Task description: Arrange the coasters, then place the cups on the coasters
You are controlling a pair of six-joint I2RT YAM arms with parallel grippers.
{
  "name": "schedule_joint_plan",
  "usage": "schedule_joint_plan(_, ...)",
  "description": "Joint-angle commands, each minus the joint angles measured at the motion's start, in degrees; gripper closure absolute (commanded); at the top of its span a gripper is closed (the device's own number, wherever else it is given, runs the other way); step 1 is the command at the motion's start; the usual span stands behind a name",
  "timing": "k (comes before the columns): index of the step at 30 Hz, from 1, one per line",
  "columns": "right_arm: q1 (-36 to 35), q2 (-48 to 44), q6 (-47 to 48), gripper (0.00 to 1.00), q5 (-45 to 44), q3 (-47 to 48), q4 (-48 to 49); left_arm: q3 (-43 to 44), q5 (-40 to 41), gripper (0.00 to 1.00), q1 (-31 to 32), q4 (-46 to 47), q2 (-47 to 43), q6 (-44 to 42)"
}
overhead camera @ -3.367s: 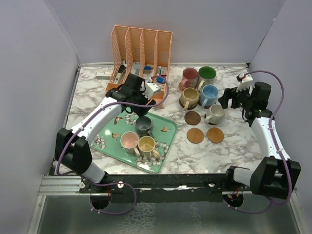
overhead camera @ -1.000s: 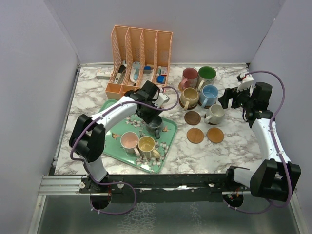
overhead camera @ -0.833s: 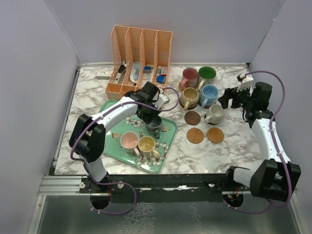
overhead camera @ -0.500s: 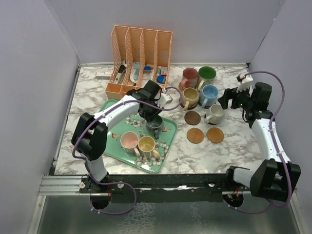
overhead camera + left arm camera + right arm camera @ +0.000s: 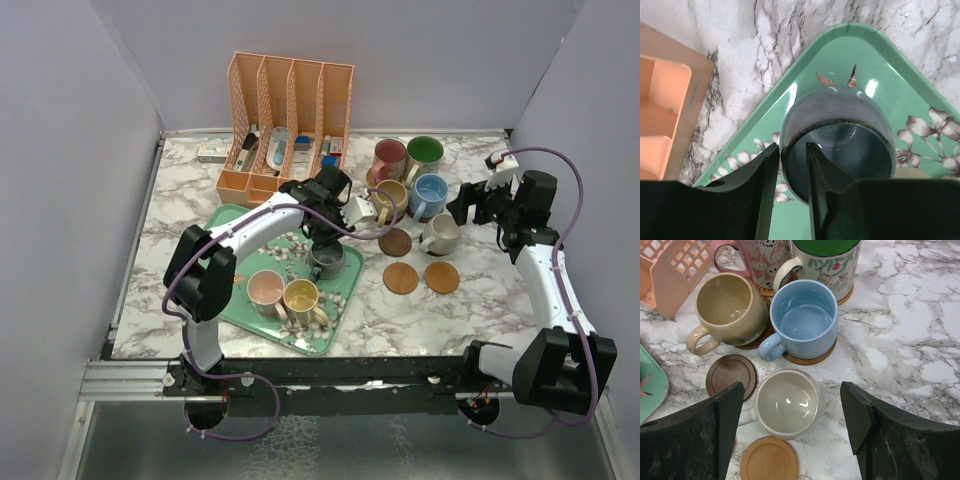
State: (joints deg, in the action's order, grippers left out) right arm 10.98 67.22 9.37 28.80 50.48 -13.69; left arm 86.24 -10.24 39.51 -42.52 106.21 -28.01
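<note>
A grey-blue cup [image 5: 840, 142] stands on the green floral tray [image 5: 875, 55], and my left gripper [image 5: 792, 150] is partly open around its wall, one finger inside the rim and one outside. From above, the left gripper [image 5: 322, 243] sits over this cup [image 5: 326, 264]. A pink cup [image 5: 265, 289] and a yellow cup [image 5: 300, 297] share the tray. My right gripper [image 5: 792, 407] hangs open above the cream cup [image 5: 787, 402]. Blue [image 5: 805, 317], tan [image 5: 730, 307], maroon [image 5: 760, 255] and green [image 5: 825, 252] cups rest on coasters. Bare coasters: one dark brown [image 5: 731, 376], one orange-brown [image 5: 768, 458], another [image 5: 441, 277].
An orange file rack [image 5: 290, 110] with small items stands at the back left, close behind the tray [image 5: 225, 285]. The cup cluster fills the back right. Purple walls close in the marble table [image 5: 180, 200] on three sides.
My left gripper now stands partly open around the grey-blue cup's wall, and the left arm has swung a little to the right over the tray. The right arm has not moved.
</note>
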Motion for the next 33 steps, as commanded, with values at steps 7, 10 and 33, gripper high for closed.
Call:
schedule_joint_plan(7,0.3,-1.1,1.0,0.21,0.9,-0.4,0.6,-0.3,3.6,0.48,0.7,0.5,-4.2,1.1)
schedule_joint_plan(10,0.3,-1.0,1.0,0.21,1.0,-0.4,0.6,-1.1,5.7,0.46,0.3,0.6,-4.9,3.8)
schedule_joint_plan(33,0.3,-1.0,1.1,0.21,1.1,-0.4,0.5,-0.2,4.2,0.8,-0.3,-1.9,0.7,11.2)
